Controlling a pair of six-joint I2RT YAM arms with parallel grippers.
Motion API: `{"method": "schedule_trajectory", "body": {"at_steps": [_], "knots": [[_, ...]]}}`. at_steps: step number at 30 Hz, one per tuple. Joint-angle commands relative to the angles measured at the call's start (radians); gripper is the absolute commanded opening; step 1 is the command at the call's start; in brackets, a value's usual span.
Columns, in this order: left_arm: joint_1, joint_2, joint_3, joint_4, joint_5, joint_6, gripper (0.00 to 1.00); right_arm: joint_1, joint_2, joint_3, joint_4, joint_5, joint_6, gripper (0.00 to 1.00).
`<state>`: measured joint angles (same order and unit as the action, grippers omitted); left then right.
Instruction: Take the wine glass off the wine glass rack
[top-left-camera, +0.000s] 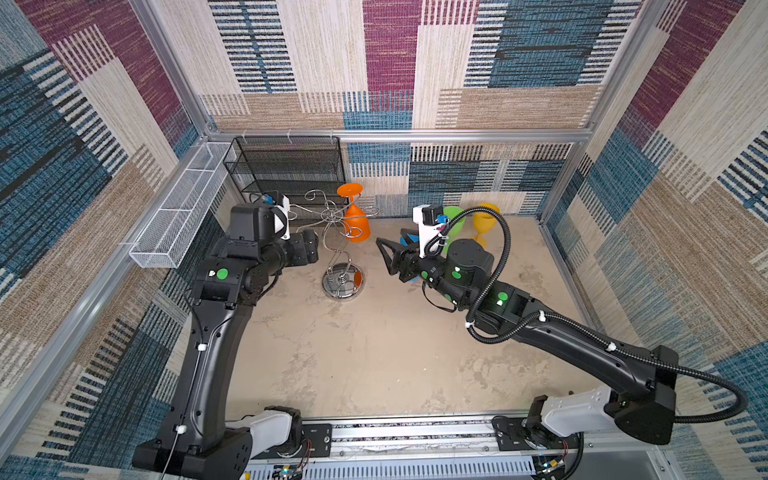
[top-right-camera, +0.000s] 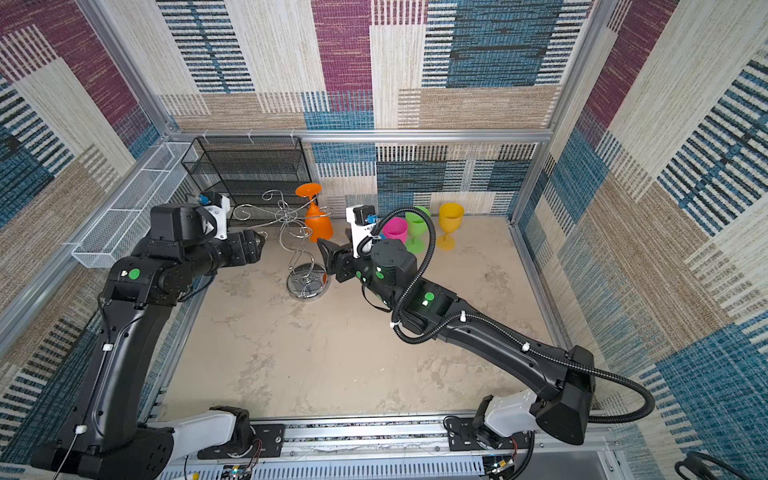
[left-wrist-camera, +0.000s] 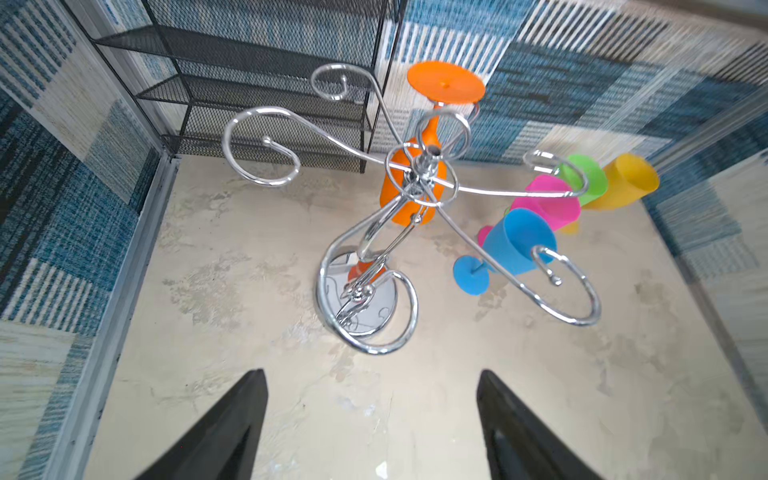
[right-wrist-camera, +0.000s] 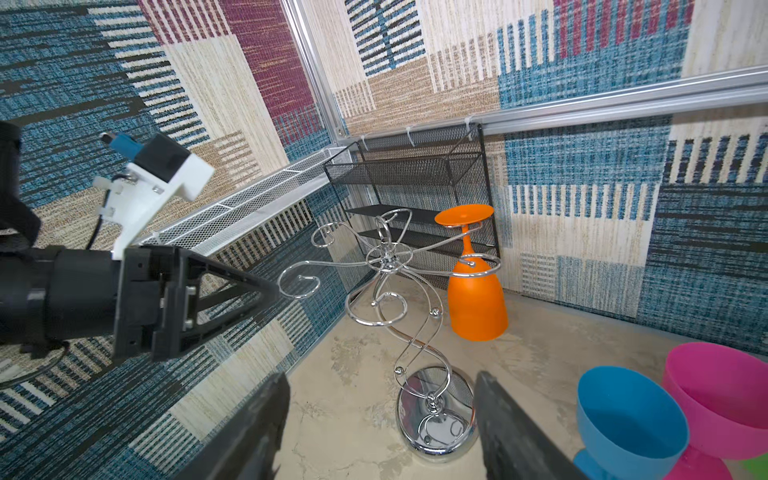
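Observation:
An orange wine glass (top-left-camera: 357, 224) (top-right-camera: 319, 224) (right-wrist-camera: 478, 303) hangs upside down by its foot from a scroll arm at the back of the chrome wine glass rack (top-left-camera: 343, 282) (top-right-camera: 307, 284) (right-wrist-camera: 436, 415). In the left wrist view the orange wine glass (left-wrist-camera: 446, 81) shows behind the rack's hub (left-wrist-camera: 424, 166). My left gripper (top-left-camera: 309, 247) (top-right-camera: 255, 243) (left-wrist-camera: 372, 374) is open and empty, level with the scroll arms on the rack's left. Right of the stem, my right gripper (top-left-camera: 384, 253) (top-right-camera: 326, 249) (right-wrist-camera: 380, 376) is also open and empty.
A black mesh shelf unit (top-left-camera: 286, 170) stands behind the rack, and a long white mesh basket (top-left-camera: 178, 212) hangs on the left wall. Green (top-left-camera: 455, 222), yellow (top-left-camera: 484, 218), pink (top-right-camera: 395, 228) and blue (right-wrist-camera: 627, 415) glasses stand at the back right, by my right wrist.

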<state>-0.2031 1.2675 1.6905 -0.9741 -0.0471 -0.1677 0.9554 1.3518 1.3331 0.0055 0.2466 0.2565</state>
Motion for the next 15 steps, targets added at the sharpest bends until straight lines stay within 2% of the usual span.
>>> {"method": "schedule_trajectory", "body": {"at_steps": [1, 5, 15], "knots": [[-0.034, 0.026, 0.017, -0.020, -0.120, 0.058, 0.82, -0.004, -0.018, -0.018, 0.053, 0.020, -0.010, 0.72], [-0.062, 0.064, 0.038, -0.023, -0.183, 0.079, 0.82, -0.007, -0.027, -0.030, 0.057, 0.019, -0.017, 0.72], [-0.064, 0.168, 0.112, -0.041, -0.297, 0.098, 0.82, -0.018, -0.050, -0.063, 0.089, 0.025, -0.028, 0.73]]}}
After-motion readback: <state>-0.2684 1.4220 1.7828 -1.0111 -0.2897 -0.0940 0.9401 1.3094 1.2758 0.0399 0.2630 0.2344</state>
